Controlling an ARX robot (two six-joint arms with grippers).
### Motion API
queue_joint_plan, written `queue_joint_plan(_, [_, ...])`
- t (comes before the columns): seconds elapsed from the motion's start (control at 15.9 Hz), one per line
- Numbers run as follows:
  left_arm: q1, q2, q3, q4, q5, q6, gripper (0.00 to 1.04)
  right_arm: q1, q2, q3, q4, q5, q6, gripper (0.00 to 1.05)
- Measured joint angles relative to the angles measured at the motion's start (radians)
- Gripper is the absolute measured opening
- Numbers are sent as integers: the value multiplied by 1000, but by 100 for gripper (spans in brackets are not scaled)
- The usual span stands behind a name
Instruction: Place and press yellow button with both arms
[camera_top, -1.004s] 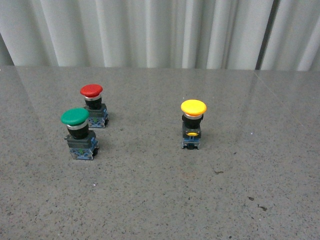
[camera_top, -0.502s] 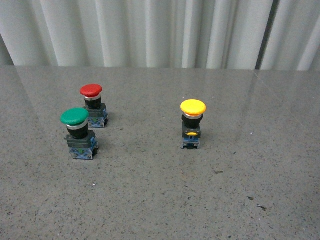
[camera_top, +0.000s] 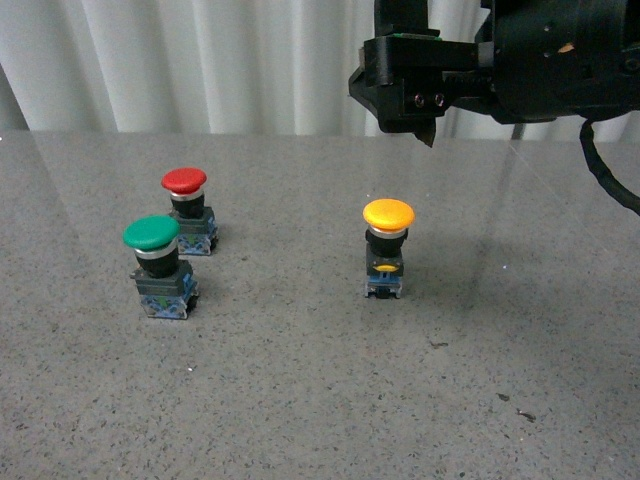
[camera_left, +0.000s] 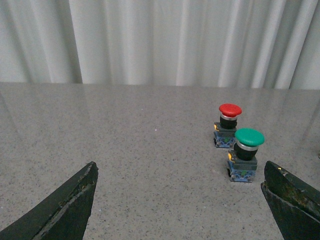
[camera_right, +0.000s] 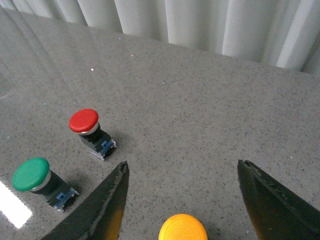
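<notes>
The yellow button (camera_top: 387, 250) stands upright on the grey table (camera_top: 320, 400), right of centre; its round yellow cap also shows in the right wrist view (camera_right: 183, 227). My right gripper (camera_top: 405, 125) hangs open and empty above and slightly behind it, well clear of the cap; in the right wrist view (camera_right: 183, 164) its two black fingers spread wide on either side of the cap. My left gripper (camera_left: 181, 167) is open and empty, well above the table to the left of the other buttons. It does not show in the front view.
A green-capped button (camera_top: 160, 268) and a red-capped button (camera_top: 188, 212) stand close together at the left; both also show in the left wrist view, green (camera_left: 245, 155) and red (camera_left: 228, 125). A white curtain (camera_top: 200, 60) hangs behind the table.
My right arm and gripper have come into the front view at the upper right, above the yellow button. The three buttons have not moved.
</notes>
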Motion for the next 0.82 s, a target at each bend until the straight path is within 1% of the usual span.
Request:
queue_joint_plan(0.19, [0, 0, 0, 0, 0, 0, 98, 37, 7, 25, -68, 41, -68, 39])
queue_joint_plan(0.25, [0, 0, 0, 0, 0, 0, 98, 51, 8, 26, -89, 45, -85, 30])
queue_joint_plan(0.31, [0, 0, 0, 0, 0, 0, 98, 76, 13, 28, -134, 46, -104, 14])
queue_joint_plan(0.38, [0, 0, 0, 0, 0, 0, 98, 85, 28, 36, -159, 46, -111, 3])
queue_joint_plan(0.56, [0, 0, 0, 0, 0, 0, 98, 87, 87, 78, -222, 55, -122, 2])
queue_joint_plan(0.82, [0, 0, 0, 0, 0, 0, 98, 61, 113, 129, -262, 51, -108, 2])
